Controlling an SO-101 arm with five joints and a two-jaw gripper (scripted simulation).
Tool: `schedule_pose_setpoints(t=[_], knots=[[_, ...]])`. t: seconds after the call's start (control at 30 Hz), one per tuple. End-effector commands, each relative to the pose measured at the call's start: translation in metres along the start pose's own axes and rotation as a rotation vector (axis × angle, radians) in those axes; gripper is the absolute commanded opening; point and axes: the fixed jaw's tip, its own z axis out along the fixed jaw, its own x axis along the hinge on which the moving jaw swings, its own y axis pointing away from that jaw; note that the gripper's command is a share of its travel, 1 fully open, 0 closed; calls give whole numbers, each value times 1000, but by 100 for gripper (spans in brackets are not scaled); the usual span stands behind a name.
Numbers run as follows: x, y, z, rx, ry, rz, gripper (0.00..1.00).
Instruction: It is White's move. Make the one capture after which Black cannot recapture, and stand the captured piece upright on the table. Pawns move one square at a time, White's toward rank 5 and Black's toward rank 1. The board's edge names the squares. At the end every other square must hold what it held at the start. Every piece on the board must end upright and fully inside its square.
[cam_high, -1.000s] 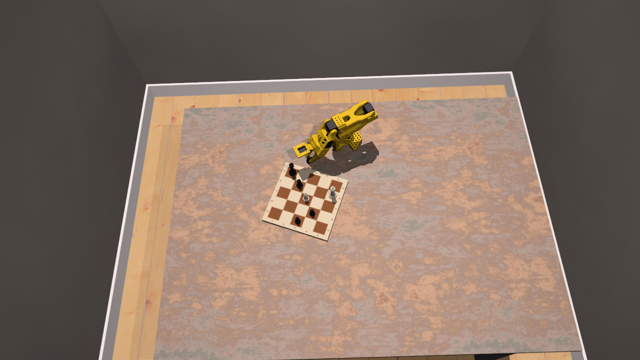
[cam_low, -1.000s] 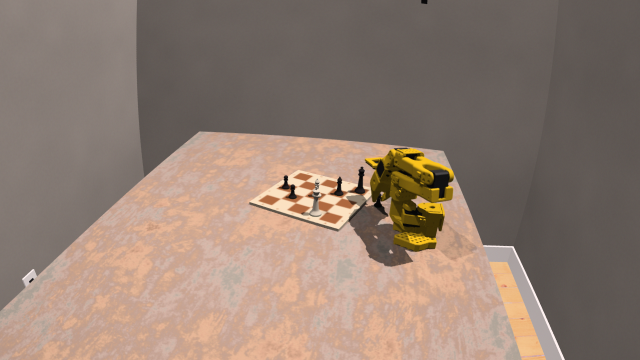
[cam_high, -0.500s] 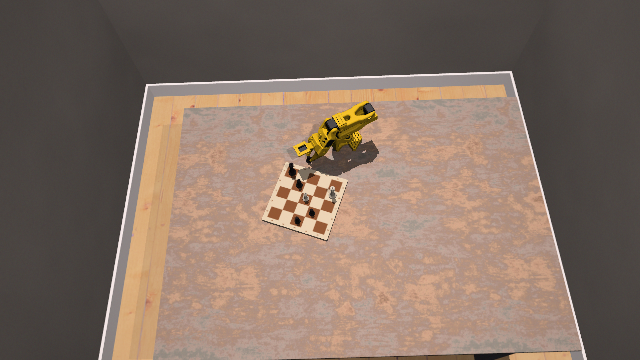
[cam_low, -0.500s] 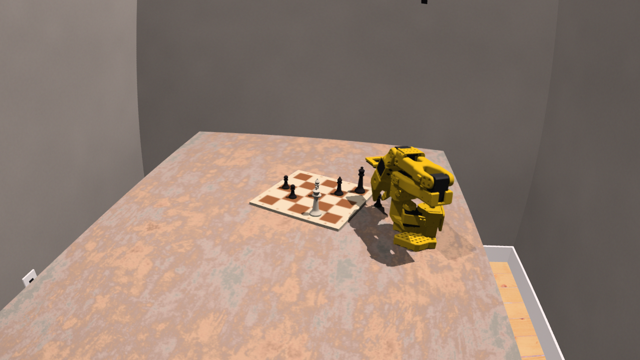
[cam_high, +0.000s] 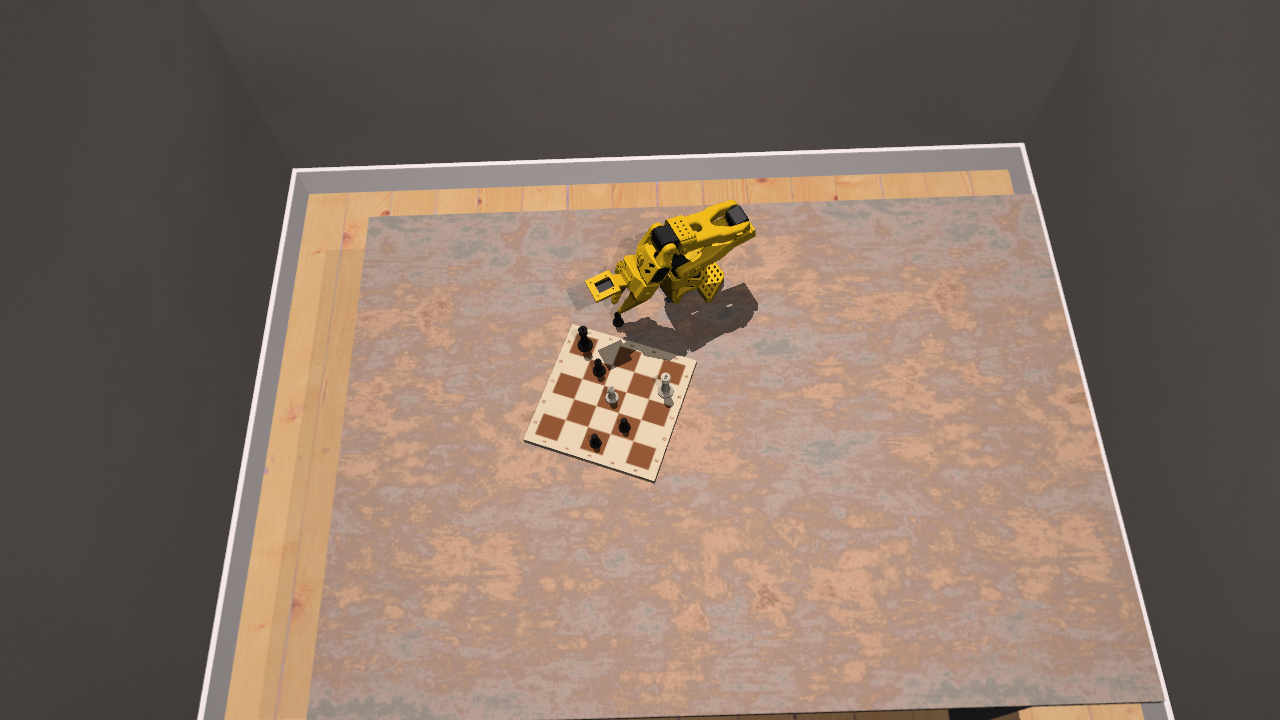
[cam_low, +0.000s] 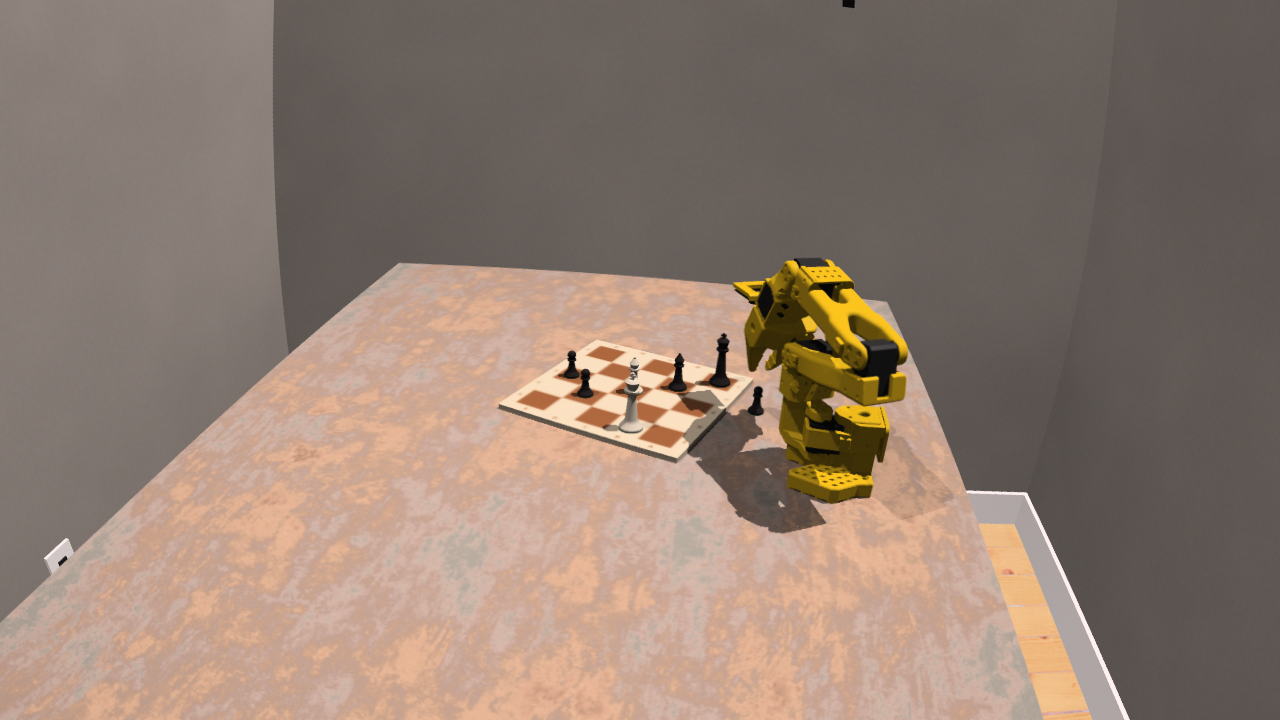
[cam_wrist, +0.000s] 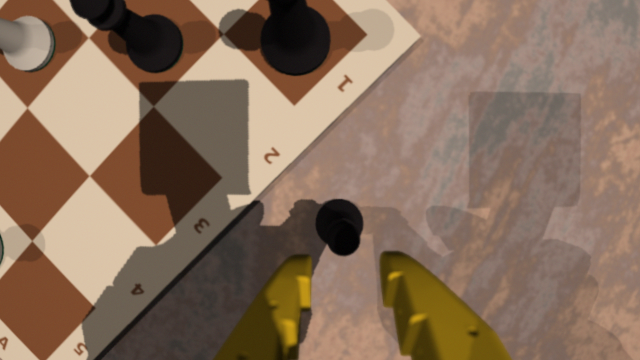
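A black pawn (cam_wrist: 340, 232) stands upright on the table just off the board's numbered edge, near the mark 2; it also shows in the top and exterior views (cam_high: 616, 319) (cam_low: 756, 400). My gripper (cam_wrist: 345, 260) hangs above it, slightly back, fingers a little apart with nothing between them. The chessboard (cam_high: 606, 403) holds a tall white king (cam_high: 665, 386), a small white piece (cam_high: 611, 394), a tall black piece (cam_high: 583, 338) on the corner by rank 1, a black piece (cam_high: 598, 367) next to it, and two black pawns (cam_high: 623, 424) (cam_high: 595, 440) at the far side.
My yellow arm's base (cam_low: 827, 465) stands on the table right behind the board's near edge. A raised white rim (cam_high: 295, 179) borders the wooden floor around the table.
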Motion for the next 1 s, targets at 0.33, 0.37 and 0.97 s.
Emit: schedule_pose_setpoints(t=[0.33,0.37,0.97], knots=[[-13,0,-24,-2,7,4,9],[-13,0,-25,-2,7,4,9],[-20,12,-29,-46,6,-67,10]])
